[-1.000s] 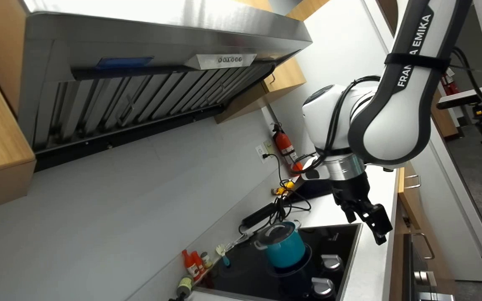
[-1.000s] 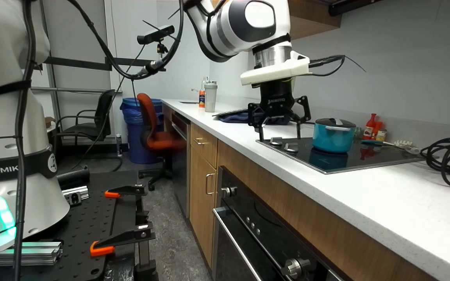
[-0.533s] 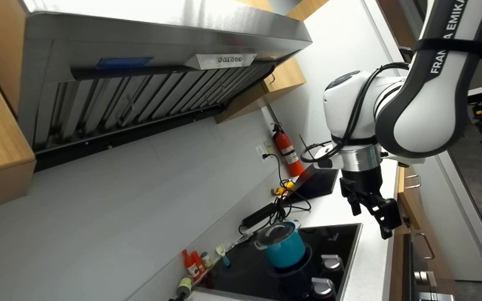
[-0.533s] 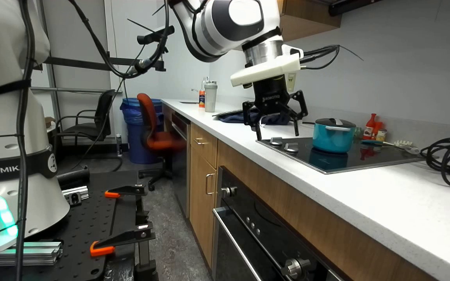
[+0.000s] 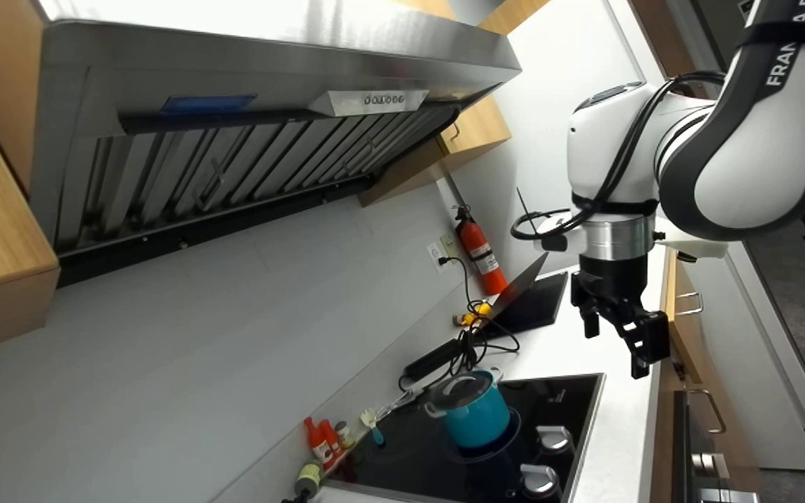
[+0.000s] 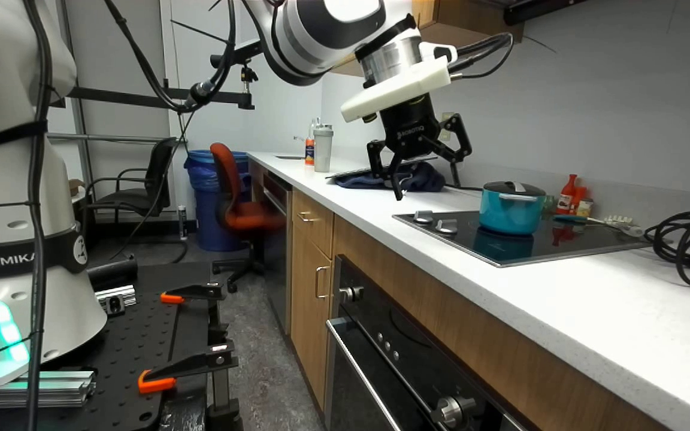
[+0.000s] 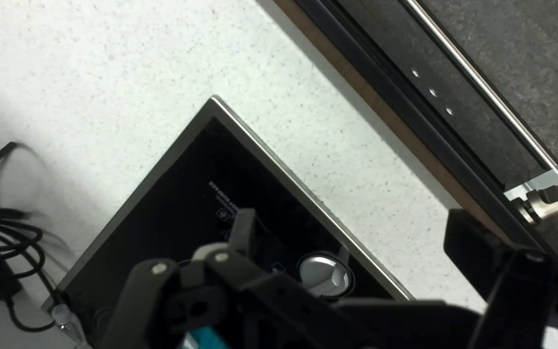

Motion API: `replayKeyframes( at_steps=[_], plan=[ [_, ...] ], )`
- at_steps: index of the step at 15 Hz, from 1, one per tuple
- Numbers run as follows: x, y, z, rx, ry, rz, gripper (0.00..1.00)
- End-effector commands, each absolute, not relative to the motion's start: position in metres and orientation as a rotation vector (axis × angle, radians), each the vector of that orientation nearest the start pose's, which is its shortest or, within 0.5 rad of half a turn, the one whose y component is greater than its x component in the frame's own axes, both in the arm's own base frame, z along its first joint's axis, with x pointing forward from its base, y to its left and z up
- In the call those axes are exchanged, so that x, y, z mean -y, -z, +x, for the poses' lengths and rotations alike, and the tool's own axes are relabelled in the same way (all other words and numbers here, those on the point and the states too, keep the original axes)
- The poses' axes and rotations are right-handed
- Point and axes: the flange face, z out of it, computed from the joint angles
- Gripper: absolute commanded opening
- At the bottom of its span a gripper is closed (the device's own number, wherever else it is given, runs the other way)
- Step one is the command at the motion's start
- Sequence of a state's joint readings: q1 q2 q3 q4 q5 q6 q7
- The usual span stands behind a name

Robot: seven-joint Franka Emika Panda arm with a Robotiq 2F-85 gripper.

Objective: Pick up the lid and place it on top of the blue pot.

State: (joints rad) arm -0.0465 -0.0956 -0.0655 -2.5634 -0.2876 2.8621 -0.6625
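round dark-grey lid (image 5: 467, 394) with an arched handle lies level on top of the straight-sided teal-blue round pot (image 5: 478, 423). pot upright on the black glass cooktop (image 5: 413, 461), wall side of the two silvery knobs (image 5: 539, 480). both round; going by handles, the pot's pale side handles (image 5: 434, 410) point roughly along the counter (image 6: 620, 296), lid's arch about the same way.

black two-fingered hand (image 6: 427, 189) tilted, fingers spread apart, up over the counter by the cooktop's corner, well apart from pot and lid in both exterior views. wrist view: i get just a teal sliver, mostly hidden behind a finger.

edges: thin metal rim on the cooktop, then a strip of speckled white counter to the front edge. black glass between pot and knobs. wall side tighter: red bottles (image 6: 568, 190) near the pot.
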Motion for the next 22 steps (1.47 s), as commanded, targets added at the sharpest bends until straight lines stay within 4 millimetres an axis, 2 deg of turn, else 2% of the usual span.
replayKeyframes(
  at_steps=[1,12,13,22],
  plan=[
    [0.038,-0.352,0.456,1.311,0.63,-3.098,1.0],
    [0.036,-0.365,0.441,1.314,0.683,-3.096,1.0],
    [0.035,-0.357,0.452,1.319,0.621,-3.092,1.0],
    [0.035,-0.359,0.449,1.317,0.629,-3.092,1.0]
  ],
)
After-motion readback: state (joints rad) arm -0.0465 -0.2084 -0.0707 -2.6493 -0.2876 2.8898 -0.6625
